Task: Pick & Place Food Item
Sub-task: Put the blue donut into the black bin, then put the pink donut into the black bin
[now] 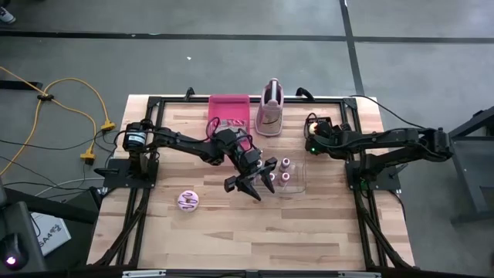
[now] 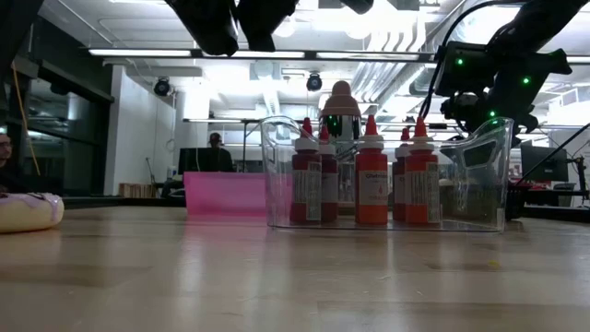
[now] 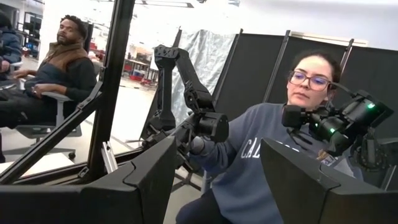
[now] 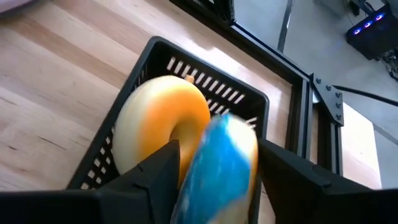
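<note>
A black slotted basket (image 4: 249, 99) stands at the table's far right (image 1: 320, 123). An orange-glazed donut (image 4: 165, 121) leans on edge inside it. A blue-glazed donut (image 4: 221, 168), blurred, stands on edge between the spread fingers of my right gripper (image 4: 217, 180), which slants down over the basket (image 1: 312, 139). A pink-iced donut (image 1: 188, 201) lies flat on the table at the near left (image 2: 26, 210). My left gripper (image 1: 251, 184) hangs open and empty above mid-table, its fingers aimed at the room (image 3: 214, 186). My right gripper's fingers (image 4: 155, 177) flank the blue donut's two flat faces (image 4: 205, 155), slanting down from the table's right. The donut is on edge, above the basket and beside the orange donut. It is blurred, and I cannot tell whether the fingers touch it.
A clear bin (image 1: 287, 176) of red sauce bottles (image 2: 371, 175) stands right beside my left gripper. A pink tray (image 1: 229, 110) and a pink-and-white pouch (image 1: 269, 108) sit at the far edge. Two people sit beyond the table (image 3: 292, 124). Bare wood lies along the near edge.
</note>
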{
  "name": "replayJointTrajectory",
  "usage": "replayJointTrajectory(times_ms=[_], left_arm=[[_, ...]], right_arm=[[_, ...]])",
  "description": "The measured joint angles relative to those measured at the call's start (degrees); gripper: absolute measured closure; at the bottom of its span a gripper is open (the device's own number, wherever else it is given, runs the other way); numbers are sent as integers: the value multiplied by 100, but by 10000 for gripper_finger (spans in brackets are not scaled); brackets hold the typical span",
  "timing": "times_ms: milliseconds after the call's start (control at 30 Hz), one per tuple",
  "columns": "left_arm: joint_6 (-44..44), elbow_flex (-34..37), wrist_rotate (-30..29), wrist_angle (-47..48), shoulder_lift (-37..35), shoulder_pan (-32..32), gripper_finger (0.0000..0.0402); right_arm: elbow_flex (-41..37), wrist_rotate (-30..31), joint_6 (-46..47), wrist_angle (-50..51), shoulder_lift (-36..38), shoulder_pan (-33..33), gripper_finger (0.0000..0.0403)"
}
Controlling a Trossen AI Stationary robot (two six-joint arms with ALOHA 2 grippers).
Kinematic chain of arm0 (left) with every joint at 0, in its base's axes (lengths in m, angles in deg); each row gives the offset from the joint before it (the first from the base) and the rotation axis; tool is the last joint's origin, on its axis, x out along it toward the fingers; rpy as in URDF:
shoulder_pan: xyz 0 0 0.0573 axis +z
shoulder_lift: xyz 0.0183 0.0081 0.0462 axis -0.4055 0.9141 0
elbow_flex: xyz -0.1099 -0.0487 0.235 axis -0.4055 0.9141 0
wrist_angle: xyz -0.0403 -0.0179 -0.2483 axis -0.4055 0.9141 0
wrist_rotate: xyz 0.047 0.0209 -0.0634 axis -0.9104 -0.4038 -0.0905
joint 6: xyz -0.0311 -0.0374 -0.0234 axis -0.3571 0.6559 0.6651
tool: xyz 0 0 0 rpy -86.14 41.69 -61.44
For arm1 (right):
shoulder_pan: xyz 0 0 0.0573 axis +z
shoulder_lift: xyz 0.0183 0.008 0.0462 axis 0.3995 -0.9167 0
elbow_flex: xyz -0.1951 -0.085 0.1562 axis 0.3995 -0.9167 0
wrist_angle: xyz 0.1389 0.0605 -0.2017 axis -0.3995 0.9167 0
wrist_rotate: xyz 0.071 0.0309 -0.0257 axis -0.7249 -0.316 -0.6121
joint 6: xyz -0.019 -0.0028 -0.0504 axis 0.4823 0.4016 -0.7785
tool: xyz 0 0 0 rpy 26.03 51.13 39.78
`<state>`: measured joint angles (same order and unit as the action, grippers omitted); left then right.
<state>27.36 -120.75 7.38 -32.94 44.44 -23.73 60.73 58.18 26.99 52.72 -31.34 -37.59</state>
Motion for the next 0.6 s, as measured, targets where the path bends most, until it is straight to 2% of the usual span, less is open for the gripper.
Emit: replayJointTrajectory(times_ms=[367,600], left_arm=[[0,0,13,0,0,0,175],[0,0,11,0,0,0,175]], right_arm=[[-2,21,-384,-697,4,4,201],[-2,302,-604,-1307,118,4,201]])
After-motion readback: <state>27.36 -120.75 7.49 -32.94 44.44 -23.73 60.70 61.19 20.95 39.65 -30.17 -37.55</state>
